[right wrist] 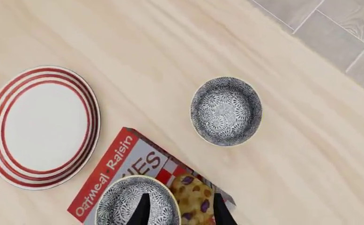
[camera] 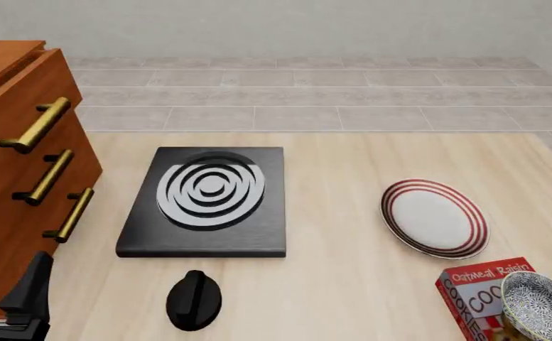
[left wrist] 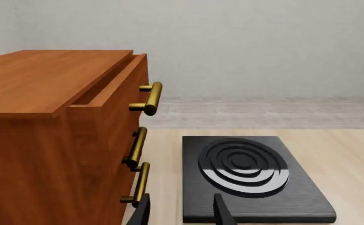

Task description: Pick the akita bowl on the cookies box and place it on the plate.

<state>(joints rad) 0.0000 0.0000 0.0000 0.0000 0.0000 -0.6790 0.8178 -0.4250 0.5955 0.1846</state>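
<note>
- Two speckled bowls show in the right wrist view: the akita bowl (right wrist: 133, 202) sits on the cookies box (right wrist: 116, 174), and a second bowl (right wrist: 226, 110) of the same pattern rests on the table (right wrist: 169, 56) just beyond the box.
- One plate (right wrist: 39, 125), white with red rings, lies flat beside the box and apart from it. Nothing is on the plate.
- One cookies box, red with white lettering, lies flat. The front view shows it at the near right of the table, nearer than the plate, with the akita bowl (camera: 539, 305) on its near end.
- Progress, as I judge it: nothing of the task is done. The bowl has not been lifted, and both the pick and the placing remain.
- Right gripper (right wrist: 180, 206): its two dark fingers hang over the box, one over the bowl's rim and one over the cookie picture. They stand a moderate gap apart and hold nothing. Whether they touch the bowl cannot be told.
- Left gripper (left wrist: 182, 210): its finger tips show at the edge of its own view, parted and empty, pointing at the stove slab (left wrist: 254, 180) and well away from the box.
- One black slab with white rings lies on the far side of the plate from the second bowl.
- One wooden cabinet (camera: 15, 177) with three brass handles stands beyond the slab from the box.
- One black knob-like object (camera: 194, 300) sits just in front of the slab.
</note>
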